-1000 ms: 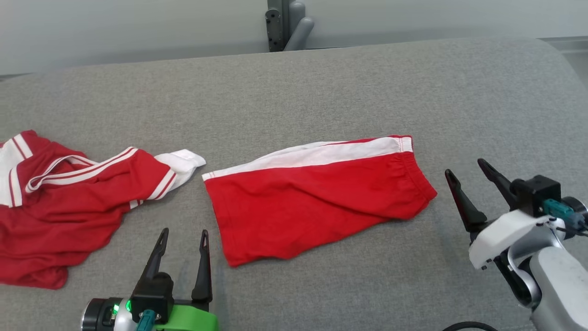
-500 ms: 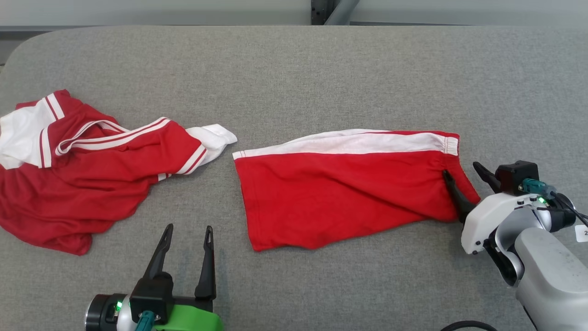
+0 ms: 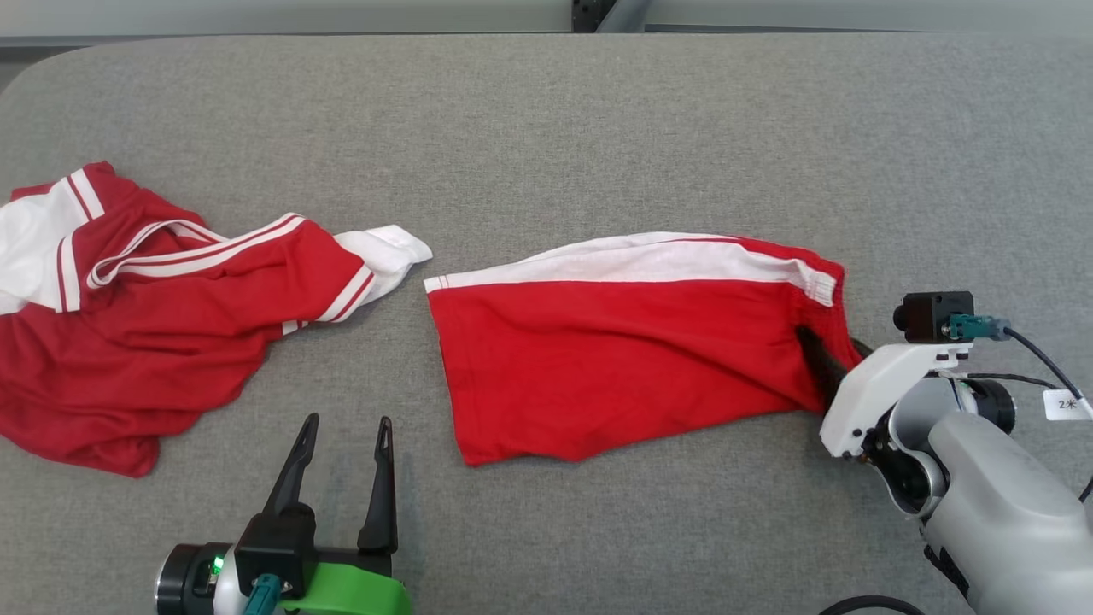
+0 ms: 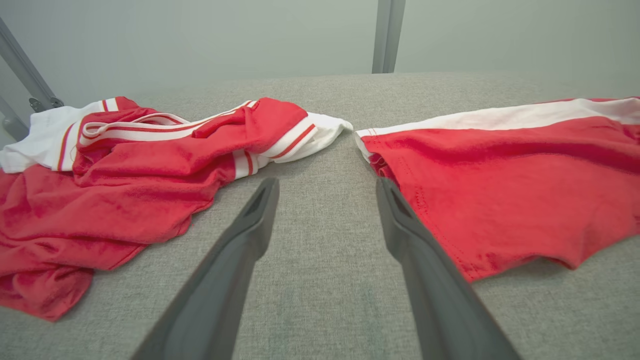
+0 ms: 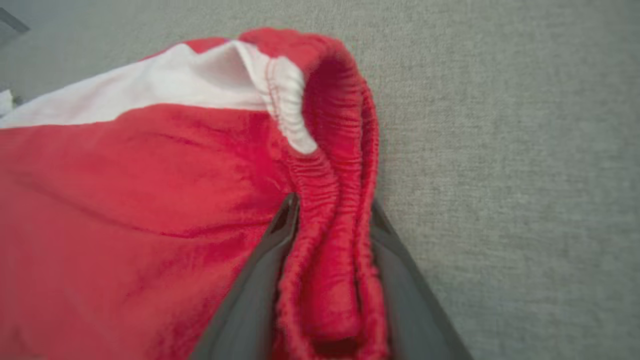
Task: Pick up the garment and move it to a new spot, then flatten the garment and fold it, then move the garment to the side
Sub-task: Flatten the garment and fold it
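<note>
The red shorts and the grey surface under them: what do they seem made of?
The red shorts look like soft matte knit, perhaps cotton jersey: they crease, and the waistband gathers elastically. The grey surface looks like woven upholstery, matte with a visible weave.

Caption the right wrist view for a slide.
Right end effector grips the bunched elastic waistband of red-and-white shorts lying on a grey fabric surface.

Left gripper [image 3: 348, 420]: two long dark tapered fingers, black block [image 3: 277, 542] behind them, then green shell [image 3: 350, 594], teal connector [image 3: 263, 591], green LED [image 3: 219, 565]. Right gripper [image 5: 333, 200]: white wrist shell [image 3: 871, 384], black camera cube [image 3: 935, 314], teal plug [image 3: 969, 326], black cable [image 3: 1037, 354] with white tag [image 3: 1067, 404], grey forearm [image 3: 999, 504].
</note>
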Robot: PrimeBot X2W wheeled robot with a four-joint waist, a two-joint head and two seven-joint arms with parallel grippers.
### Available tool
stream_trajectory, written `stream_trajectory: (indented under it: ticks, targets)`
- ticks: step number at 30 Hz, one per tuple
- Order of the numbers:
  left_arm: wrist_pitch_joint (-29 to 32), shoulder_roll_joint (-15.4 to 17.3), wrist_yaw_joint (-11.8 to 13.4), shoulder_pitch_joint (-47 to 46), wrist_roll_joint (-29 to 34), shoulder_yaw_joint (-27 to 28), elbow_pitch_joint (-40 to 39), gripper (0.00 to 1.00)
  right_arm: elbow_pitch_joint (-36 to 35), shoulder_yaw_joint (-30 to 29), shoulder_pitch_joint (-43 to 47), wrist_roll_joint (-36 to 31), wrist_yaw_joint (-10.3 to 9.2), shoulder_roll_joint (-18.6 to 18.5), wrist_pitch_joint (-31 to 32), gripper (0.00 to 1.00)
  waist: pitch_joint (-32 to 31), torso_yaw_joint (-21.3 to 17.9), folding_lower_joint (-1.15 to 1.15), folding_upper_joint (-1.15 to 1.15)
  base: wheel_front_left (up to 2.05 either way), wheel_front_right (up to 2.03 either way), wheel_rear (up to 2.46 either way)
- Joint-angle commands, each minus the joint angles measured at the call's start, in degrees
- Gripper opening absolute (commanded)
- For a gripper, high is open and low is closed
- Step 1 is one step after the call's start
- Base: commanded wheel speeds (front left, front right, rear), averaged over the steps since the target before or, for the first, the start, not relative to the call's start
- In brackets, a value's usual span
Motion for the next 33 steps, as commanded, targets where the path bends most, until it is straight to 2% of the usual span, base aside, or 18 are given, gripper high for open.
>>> stream_trajectory:
  ticks: [1,4,9,10,11,14,18,21,25,29,33]
  targets:
    - [-0.2,-0.4,-0.5,0.8,0.5,0.5,0.2,1.0,-0.3,0.2,0.7,3.6,0.03,0.3,1.4,0.0,-0.1,-0.8,0.0,0.0,0.0,0.0,0.0]
    - [-0.2,-0.9,-1.5,1.5,1.3,1.5,0.2,1.0,-2.5,-2.3,1.3,13.0,-0.04,-2.9,4.6,0.0,-0.6,-1.9,0.0,0.0,0.0,0.0,0.0]
    - [-0.2,-2.1,-3.3,2.3,2.1,2.8,0.3,1.0,-2.2,-7.9,3.5,23.3,-0.02,-12.5,10.5,0.0,-2.1,-2.5,0.0,0.0,0.0,0.0,0.0]
    - [-0.2,-2.3,-3.7,2.6,2.3,3.1,0.3,1.0,-1.5,-9.2,4.0,24.3,0.0,-14.7,11.2,0.0,-2.5,-2.5,0.0,0.0,0.0,0.0,0.0]
    - [-0.2,-2.3,-3.7,2.6,2.3,3.1,0.3,1.0,-1.5,-9.2,4.0,24.3,0.0,-14.7,11.2,0.0,-2.5,-2.5,0.0,0.0,0.0,0.0,0.0]
    - [-0.2,-3.0,-4.4,3.2,2.6,4.0,0.5,1.0,-0.9,-11.6,5.2,26.4,0.03,-19.3,14.0,0.0,-3.5,-2.5,0.0,0.0,0.0,0.0,0.0]
    - [-0.2,-4.2,-4.7,4.6,3.0,4.9,0.6,1.0,-8.8,-11.7,5.8,28.0,0.03,-21.0,17.6,0.0,-4.6,-2.7,0.0,0.0,0.0,0.0,0.0]
    - [-0.2,-4.7,-4.9,5.4,3.1,5.6,0.6,1.0,-17.1,-10.0,7.0,27.3,0.02,-18.5,18.8,0.0,-4.7,-3.3,0.0,0.0,0.0,0.0,0.0]
    - [-0.1,-5.1,-5.7,5.8,3.8,5.8,1.6,1.0,-23.5,-6.5,6.6,23.7,0.03,-10.6,20.0,0.0,-4.5,-4.0,0.0,0.0,0.0,0.0,0.0]
    - [-0.1,-5.4,-6.5,4.9,4.7,5.7,2.7,1.0,-22.3,-3.1,4.9,17.0,0.03,-1.3,19.5,0.0,-4.1,-4.3,0.0,0.0,0.0,0.0,0.0]
    - [-0.1,-5.5,-7.3,3.9,5.6,5.4,3.9,1.0,-16.8,-2.6,3.1,9.4,0.03,4.6,17.0,0.0,-3.7,-3.4,0.0,0.0,0.0,0.0,0.0]
